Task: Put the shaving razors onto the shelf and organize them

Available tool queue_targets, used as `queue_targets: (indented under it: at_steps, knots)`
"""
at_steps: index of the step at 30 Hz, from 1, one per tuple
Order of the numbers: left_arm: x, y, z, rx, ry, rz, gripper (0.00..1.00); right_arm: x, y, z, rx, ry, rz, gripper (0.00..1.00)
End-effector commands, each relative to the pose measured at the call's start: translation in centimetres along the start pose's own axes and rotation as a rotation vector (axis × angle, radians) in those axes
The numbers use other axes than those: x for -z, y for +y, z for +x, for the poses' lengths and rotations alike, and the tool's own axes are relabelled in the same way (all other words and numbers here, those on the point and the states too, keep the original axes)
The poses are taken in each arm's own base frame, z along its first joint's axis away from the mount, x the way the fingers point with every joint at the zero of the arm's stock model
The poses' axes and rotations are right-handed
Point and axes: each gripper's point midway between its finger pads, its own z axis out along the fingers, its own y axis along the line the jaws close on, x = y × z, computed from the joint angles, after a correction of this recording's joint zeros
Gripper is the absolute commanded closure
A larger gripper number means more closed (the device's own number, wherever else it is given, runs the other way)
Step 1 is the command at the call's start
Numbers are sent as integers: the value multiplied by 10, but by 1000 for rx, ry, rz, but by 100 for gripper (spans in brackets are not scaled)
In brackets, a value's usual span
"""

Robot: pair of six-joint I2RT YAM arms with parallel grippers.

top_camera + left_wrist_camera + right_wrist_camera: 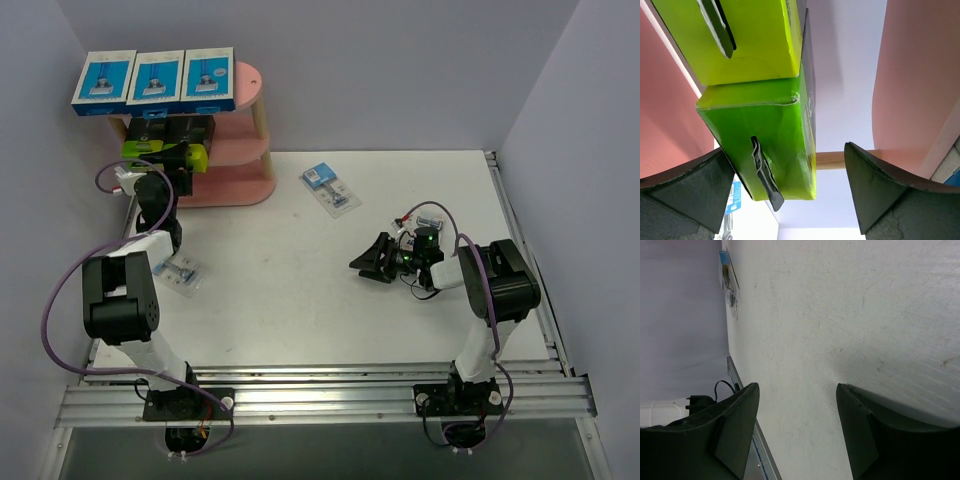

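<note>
The pink shelf [250, 85] stands at the table's back left. Three blue-and-white razor boxes [154, 80] lie side by side on its top board. Two black boxes with lime-green ends [197, 157] sit on the middle board. My left gripper [172, 158] is at that board and open. In the left wrist view one lime-green end [770, 145] lies between the fingers [690, 185], close to the left finger, with a wide gap to the right one. My right gripper [362, 262] hovers open over bare table, holding nothing. Blister packs [328, 186] [180, 272] lie on the table.
Pink shelf boards [910, 75] and a wooden post [832, 160] close in around my left gripper [785, 147]. My right gripper [796, 386] is low over the white tabletop [850, 315], with a blister pack [729, 282] far ahead. Grey walls enclose the table, and a metal rail [520, 230] runs along its right edge.
</note>
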Motion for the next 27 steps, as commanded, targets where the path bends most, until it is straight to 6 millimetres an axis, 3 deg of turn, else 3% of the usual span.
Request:
queue_targets:
  at_steps: [1,13,23,27]
  knots:
    - [7,-34,-7,-40,0,65,6,8,-80,45,-146,46,299,39]
    - [23,-13,-6,-89,50,-5,6,9,-77,46,-143,40,289,38]
    - [46,-24,-14,-209,90,-9,6,10,-78,48,-148,39,282,38]
    - [57,-18,-18,-264,119,-62,6,10,-77,49,-147,38,279,38]
